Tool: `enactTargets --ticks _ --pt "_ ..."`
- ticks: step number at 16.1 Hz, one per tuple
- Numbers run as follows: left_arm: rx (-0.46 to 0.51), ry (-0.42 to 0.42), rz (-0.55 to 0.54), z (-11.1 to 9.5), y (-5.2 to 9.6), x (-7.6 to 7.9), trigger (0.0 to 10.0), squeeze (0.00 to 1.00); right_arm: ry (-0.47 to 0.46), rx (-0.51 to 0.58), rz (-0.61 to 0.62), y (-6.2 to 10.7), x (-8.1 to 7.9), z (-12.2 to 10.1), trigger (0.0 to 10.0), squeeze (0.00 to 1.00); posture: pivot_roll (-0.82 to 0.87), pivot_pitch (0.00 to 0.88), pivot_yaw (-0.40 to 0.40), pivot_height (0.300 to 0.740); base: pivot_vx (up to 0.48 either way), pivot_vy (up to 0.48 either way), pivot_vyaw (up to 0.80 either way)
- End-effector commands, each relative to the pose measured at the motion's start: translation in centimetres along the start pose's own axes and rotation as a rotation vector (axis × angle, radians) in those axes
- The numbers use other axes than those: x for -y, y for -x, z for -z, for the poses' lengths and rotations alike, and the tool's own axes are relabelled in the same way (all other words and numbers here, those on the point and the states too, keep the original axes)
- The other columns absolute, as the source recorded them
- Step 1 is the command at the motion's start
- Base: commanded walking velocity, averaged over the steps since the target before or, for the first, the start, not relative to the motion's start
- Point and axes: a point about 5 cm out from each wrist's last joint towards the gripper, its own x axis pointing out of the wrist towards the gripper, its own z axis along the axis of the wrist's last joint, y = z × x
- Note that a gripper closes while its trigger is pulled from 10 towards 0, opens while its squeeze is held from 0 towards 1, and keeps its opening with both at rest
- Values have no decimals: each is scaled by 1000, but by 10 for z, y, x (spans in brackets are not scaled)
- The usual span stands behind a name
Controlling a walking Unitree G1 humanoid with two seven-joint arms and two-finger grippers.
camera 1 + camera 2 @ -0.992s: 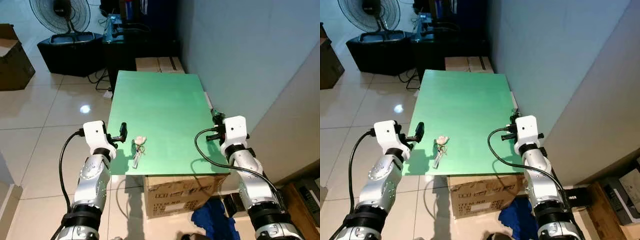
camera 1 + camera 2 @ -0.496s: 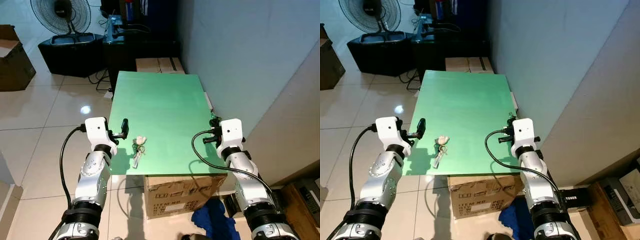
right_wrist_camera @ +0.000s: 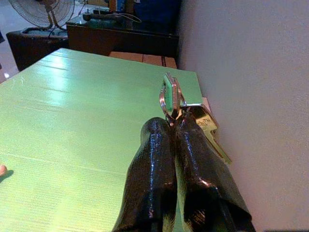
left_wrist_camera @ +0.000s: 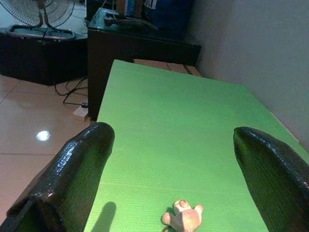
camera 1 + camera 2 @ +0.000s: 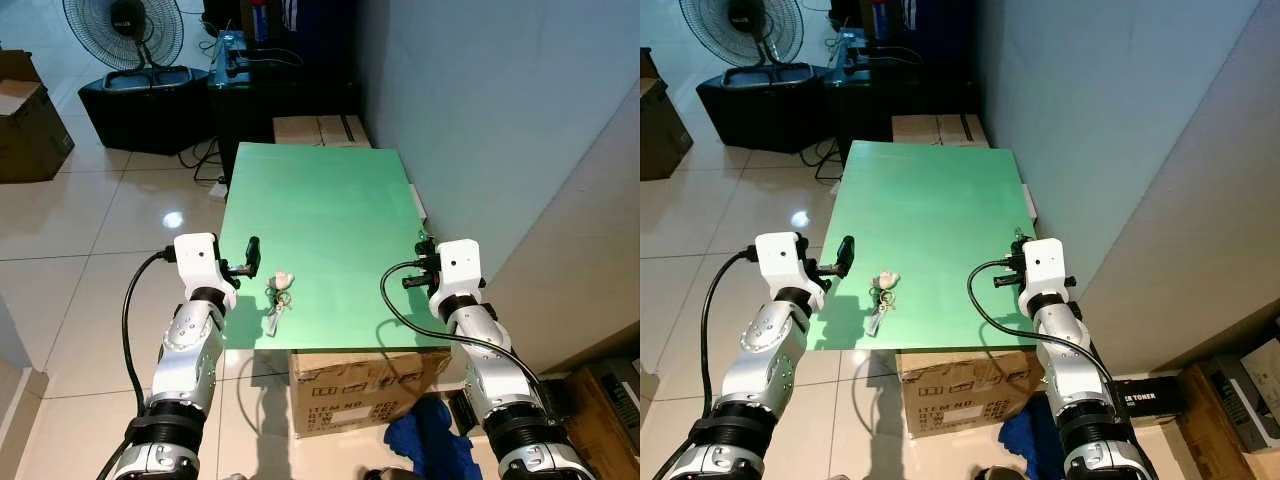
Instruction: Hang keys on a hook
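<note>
Right gripper pinching a key ring; second key set on the table.
The right gripper point(image 3: 175, 126) fingers are pressed together on the key ring point(image 3: 170, 95) over the green table point(image 5: 320, 200). The left gripper point(image 4: 174, 164) is spread above the keys point(image 5: 277, 297).

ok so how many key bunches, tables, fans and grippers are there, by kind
key bunches: 2 (one on the green table, one in the right gripper's fingers)
green table: 1
fan: 1
grippers: 2 (left gripper, right gripper)
total: 6
</note>
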Motion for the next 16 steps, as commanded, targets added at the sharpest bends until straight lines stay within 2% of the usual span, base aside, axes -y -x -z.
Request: enactTargets --ticks 1,11,16 --pt "-1 -2 14 -4 -4 4 10000 0 -10 -2 11 -1 2 -1 0 0 -84 0 6 740 0 0 0" --pt "8 -1 18 -5 1 3 10000 0 -14 -12 -29 -1 -7 1 0 0 -60 0 -1 740 0 0 0" --pt "3 1 26 -5 0 5 10000 0 4 -22 -36 -2 -6 1 0 0 -65 0 -1 740 0 0 763"
